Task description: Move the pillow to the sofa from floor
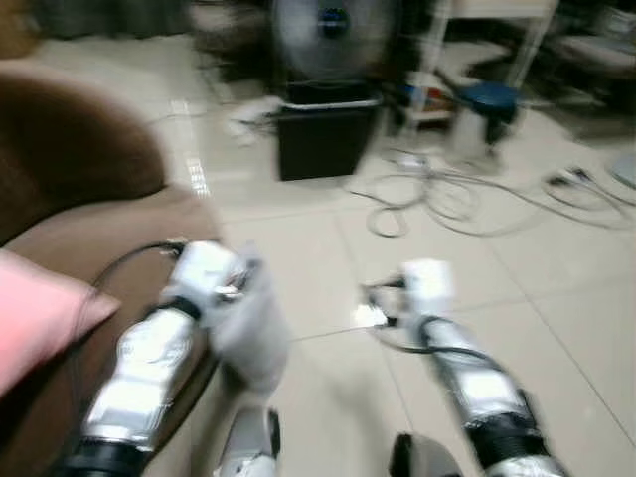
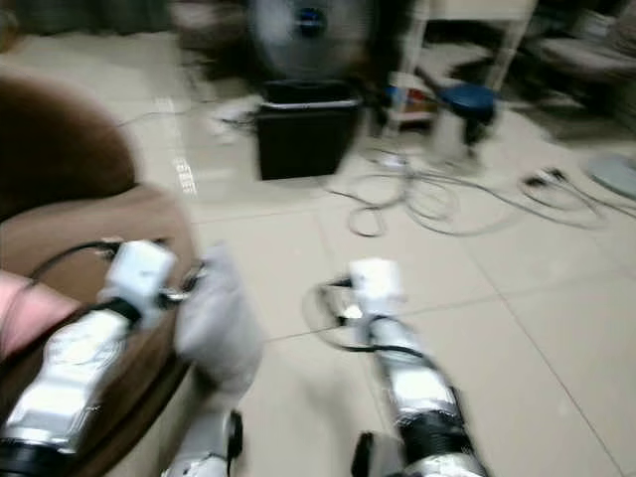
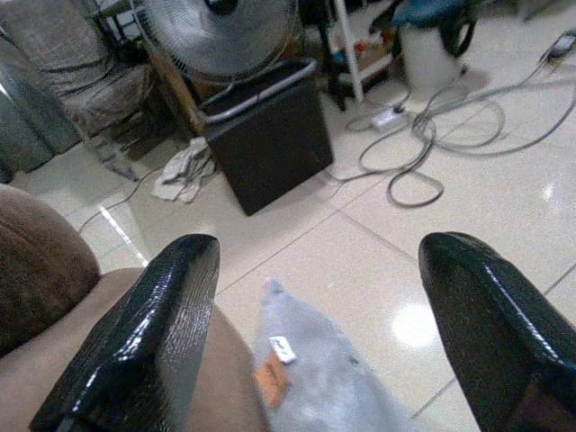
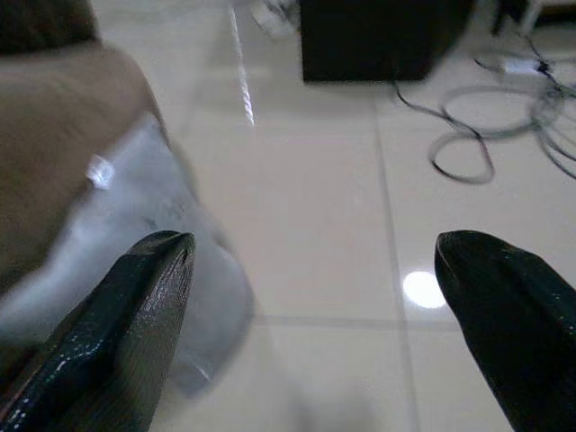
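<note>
The left gripper [image 3: 315,342] is seen with its fingers [image 3: 144,351] spread wide and nothing held, above the grey pillow [image 3: 315,378]; the right gripper [image 4: 324,324] is likewise spread and empty, just beside that pillow; the pillow is propped on the tiled floor [image 1: 467,288] against the front of the brown sofa [image 1: 89,229]; a pink cushion [image 1: 40,323] lies on the sofa; beyond the pillow a black box [image 1: 326,134], a fan [image 1: 333,35] and loose cables [image 1: 447,194] are seen.
</note>
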Controlling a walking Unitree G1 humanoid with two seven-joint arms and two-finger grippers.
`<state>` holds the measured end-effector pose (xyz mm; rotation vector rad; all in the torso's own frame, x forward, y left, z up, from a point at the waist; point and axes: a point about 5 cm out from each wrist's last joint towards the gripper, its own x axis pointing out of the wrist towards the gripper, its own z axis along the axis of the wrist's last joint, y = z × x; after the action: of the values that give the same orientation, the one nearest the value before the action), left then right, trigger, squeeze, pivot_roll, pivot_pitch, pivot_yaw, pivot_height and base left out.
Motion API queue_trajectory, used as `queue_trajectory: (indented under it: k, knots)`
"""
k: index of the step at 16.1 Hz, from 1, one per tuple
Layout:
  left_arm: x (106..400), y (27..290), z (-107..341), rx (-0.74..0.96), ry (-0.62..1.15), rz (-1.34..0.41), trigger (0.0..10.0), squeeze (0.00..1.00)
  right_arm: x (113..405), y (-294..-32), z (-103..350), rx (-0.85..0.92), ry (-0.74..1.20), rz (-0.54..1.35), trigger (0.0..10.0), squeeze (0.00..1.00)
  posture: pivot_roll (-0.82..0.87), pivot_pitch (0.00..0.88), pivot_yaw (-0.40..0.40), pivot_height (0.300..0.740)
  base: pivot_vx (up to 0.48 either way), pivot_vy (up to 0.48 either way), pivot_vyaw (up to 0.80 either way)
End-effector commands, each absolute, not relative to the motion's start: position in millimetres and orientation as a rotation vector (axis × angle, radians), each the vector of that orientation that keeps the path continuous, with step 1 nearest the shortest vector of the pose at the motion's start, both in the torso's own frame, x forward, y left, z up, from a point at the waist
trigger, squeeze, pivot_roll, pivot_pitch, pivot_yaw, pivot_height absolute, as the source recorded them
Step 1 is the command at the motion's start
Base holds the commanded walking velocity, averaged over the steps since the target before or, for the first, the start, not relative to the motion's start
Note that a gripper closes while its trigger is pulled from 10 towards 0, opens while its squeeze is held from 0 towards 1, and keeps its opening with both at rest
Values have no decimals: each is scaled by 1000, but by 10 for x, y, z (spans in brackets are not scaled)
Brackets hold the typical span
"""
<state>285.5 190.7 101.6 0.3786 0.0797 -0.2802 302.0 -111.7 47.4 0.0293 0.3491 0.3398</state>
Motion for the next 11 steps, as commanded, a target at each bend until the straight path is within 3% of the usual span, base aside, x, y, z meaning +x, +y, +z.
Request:
queue_trajectory:
  k: [1,11]
  knots:
    - [2868,1811,1030,368,65,-303,10000,0,3006,-1281,434,13,365,301,10000,0,158,0,-1,616,304,0,0]
    - [2881,1830,1036,369,65,-294,10000,0,3032,-1269,445,-13,365,323,10000,0,159,0,-4,616,305,0,0]
